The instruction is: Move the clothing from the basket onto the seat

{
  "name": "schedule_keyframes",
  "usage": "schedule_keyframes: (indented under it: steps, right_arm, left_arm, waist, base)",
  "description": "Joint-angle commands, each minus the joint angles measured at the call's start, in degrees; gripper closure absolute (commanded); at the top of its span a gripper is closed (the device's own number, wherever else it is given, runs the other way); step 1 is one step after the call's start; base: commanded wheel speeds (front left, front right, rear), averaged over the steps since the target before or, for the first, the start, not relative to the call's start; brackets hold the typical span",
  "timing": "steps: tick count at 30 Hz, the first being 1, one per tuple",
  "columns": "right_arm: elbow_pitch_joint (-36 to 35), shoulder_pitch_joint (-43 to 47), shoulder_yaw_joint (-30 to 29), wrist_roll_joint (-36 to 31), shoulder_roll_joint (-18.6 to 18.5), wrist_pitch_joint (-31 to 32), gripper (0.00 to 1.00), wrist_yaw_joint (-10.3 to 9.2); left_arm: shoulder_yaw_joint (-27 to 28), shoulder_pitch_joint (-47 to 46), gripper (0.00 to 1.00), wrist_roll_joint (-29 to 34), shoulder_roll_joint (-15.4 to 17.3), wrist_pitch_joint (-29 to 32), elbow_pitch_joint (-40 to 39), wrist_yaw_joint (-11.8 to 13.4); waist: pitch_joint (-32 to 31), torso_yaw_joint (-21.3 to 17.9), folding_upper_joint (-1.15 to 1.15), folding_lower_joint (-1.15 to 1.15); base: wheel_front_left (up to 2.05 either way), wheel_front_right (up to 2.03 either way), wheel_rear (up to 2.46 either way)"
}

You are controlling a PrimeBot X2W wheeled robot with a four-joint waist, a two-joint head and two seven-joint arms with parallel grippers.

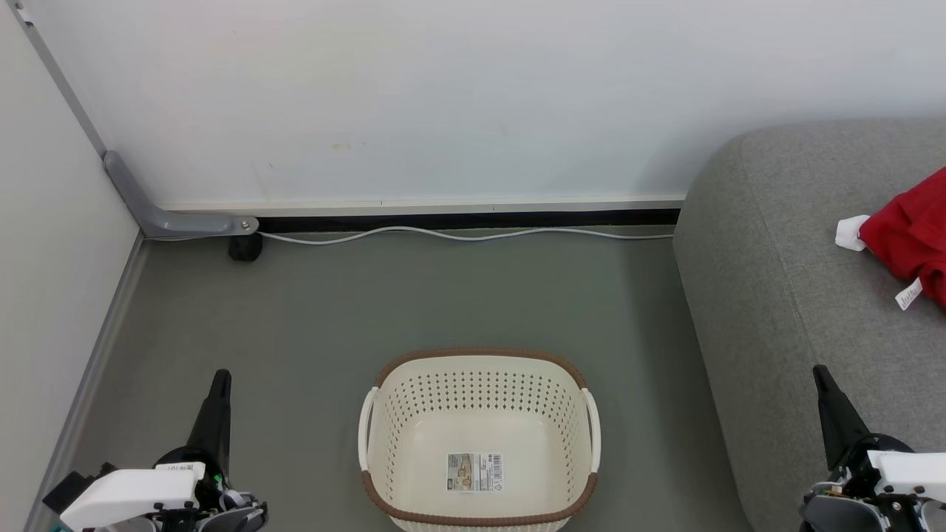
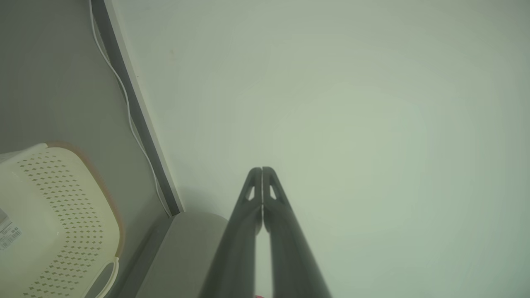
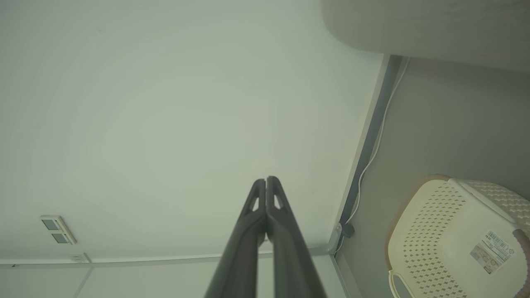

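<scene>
Head view: the basket (image 1: pixel 480 354) stands on the grey-green floor (image 1: pixel 310 318) at bottom centre, a label sticker (image 1: pixel 474 472) showing on its bare bottom. The grey sofa (image 1: pixel 783 295) takes up the right side of the frame. The red clothing (image 1: pixel 913 233) lies on its cushion at the right edge, well apart from the basket, with a white trim piece and a small tag at its margin. A pale cable (image 1: pixel 458 235) runs along the base of the white wall (image 1: pixel 443 96). The left gripper (image 1: pixel 219 380) rises at lower left and the right gripper (image 1: pixel 820 373) at lower right, each seen as a single dark spike holding nothing. Left wrist view: the left gripper (image 2: pixel 262 169) points at the wall with its fingers pressed together and nothing between them. The basket (image 2: pixel 62 207) sits at lower left, the cable (image 2: pixel 128 120) above it, and a rounded corner of the sofa (image 2: pixel 186 248) just left of the fingers. Right wrist view: the right gripper (image 3: pixel 266 180) likewise has its fingers pressed tip to tip and empty. The basket (image 3: pixel 434 231) with its sticker (image 3: pixel 492 252) lies at lower right, the sofa (image 3: pixel 434 25) at upper right, the cable (image 3: pixel 381 132) between them, and a switch panel (image 3: pixel 58 229) at lower left.
</scene>
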Motion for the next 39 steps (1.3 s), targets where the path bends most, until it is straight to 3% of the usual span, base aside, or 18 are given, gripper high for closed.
schedule_keyframes:
  steps: [1,39]
  right_arm:
    - [-1.8,-2.1,1.0,0.6,-0.6,0.5,1.0,0.25]
    - [-1.8,-2.1,1.0,0.6,-0.6,0.5,1.0,0.25]
  left_arm:
    - [2.0,-3.2,1.0,0.3,0.7,0.3,-1.3,-0.4]
    - [2.3,-3.2,1.0,0.6,0.5,0.6,-1.3,-0.4]
  waist:
    - [0.0,0.0,0.0,0.0]
    - [0.0,0.0,0.0,0.0]
  base:
    - [0.0,0.0,0.0]
    - [0.0,0.0,0.0]
